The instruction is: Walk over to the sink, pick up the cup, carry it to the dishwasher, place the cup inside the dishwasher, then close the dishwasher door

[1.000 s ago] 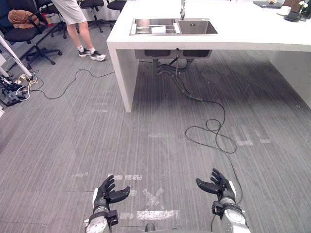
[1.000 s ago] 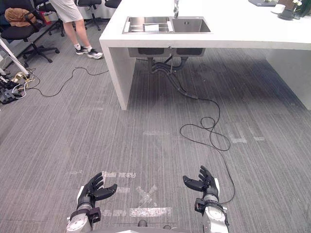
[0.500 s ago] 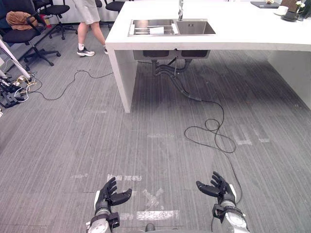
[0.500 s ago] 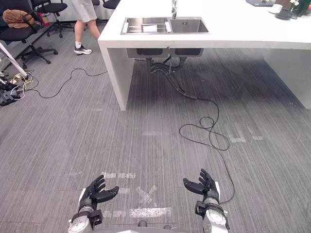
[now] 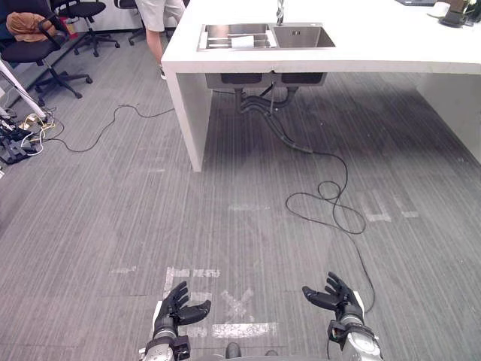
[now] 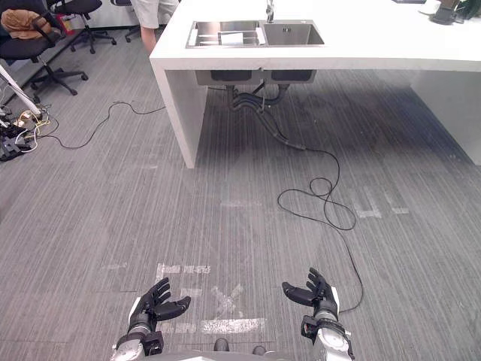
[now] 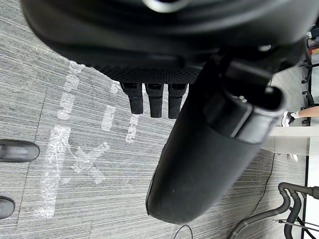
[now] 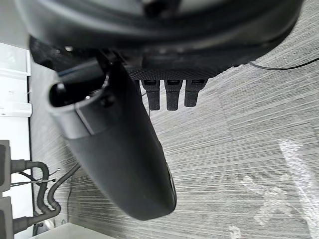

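A steel double sink (image 5: 301,36) is set in a long white counter (image 5: 376,53) far ahead, with a tap (image 5: 280,10) behind it. A small white thing (image 5: 242,42) lies in the sink's left basin; I cannot tell what it is. My left hand (image 5: 179,307) and right hand (image 5: 336,293) hang low over the grey floor, palms facing each other, both open and holding nothing. The left wrist view shows straight fingers (image 7: 154,99) over the floor, and the right wrist view shows fingers (image 8: 172,94) the same way.
A black cable (image 5: 327,201) loops on the floor from under the sink. White tape marks (image 5: 239,316) lie between my hands. A person's legs (image 5: 159,34) stand at the counter's far left end. Office chairs (image 5: 41,45) and power strips (image 5: 16,135) are at the left.
The person has walked right, up behind the counter's left end. Both hands sit lower in the view. The view has shifted slightly toward the counter.
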